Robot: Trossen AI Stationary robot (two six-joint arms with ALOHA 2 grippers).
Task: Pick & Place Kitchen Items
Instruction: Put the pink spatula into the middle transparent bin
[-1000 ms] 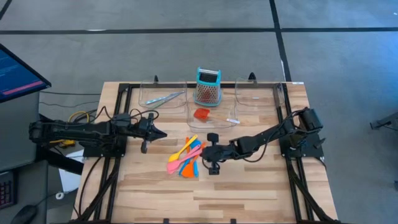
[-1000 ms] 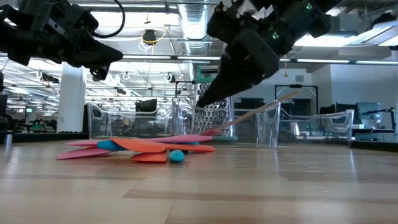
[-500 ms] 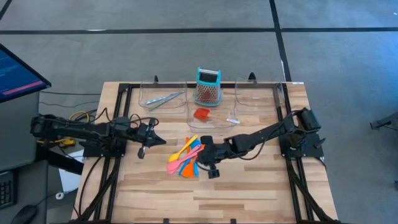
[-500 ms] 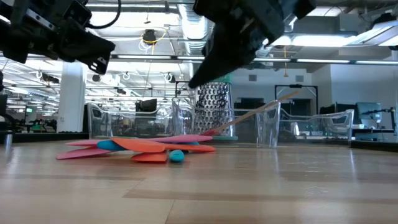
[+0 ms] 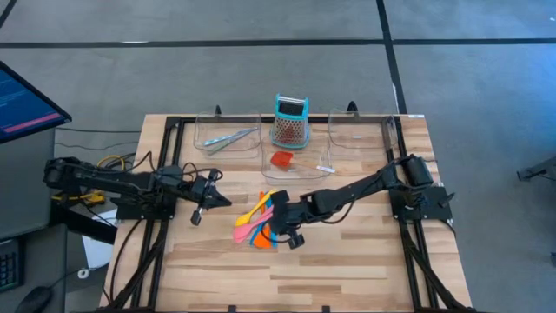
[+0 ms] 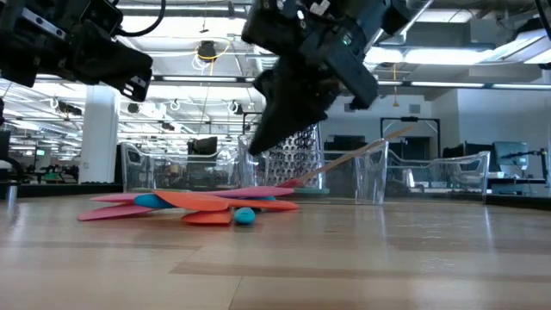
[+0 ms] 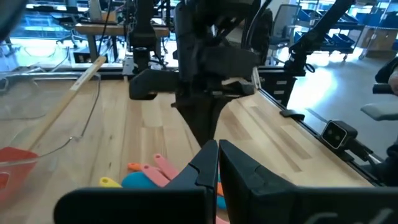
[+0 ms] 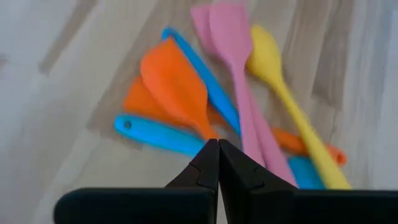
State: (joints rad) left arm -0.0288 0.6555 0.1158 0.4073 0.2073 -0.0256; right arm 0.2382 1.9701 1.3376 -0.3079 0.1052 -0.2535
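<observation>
Utensils [image 5: 259,223] lie in a loose fan mid-desk: orange spatula [image 8: 176,87], pink spatula [image 8: 236,62], yellow spoon [image 8: 277,74] and blue pieces [image 8: 155,134] overlapping, all flat on the wood. Right gripper [image 5: 276,219] is reached across from the right side of the desk [image 5: 347,261] and sits right over the pile's right edge; in the low view it hangs a bit above the utensils, not touching them as far as I can see. Its fingers [image 8: 214,162] are pressed together w/ nothing between them, tips aimed at where the orange and pink handles cross. Left gripper [image 5: 219,200] is off to the left of the pile, up in the air, pointing toward it, fingers [image 7: 214,165] also pressed together and empty. At the back of the desk, 3 clear trays [image 5: 228,139]: metal tongs [image 5: 228,139] lie in the left one, a red item [image 5: 281,159] and a light stick sit in the middle one. Teal-topped grater [image 5: 290,121] stands upright just behind the middle tray. Monitor [image 5: 26,100] at far left, off the desk.
</observation>
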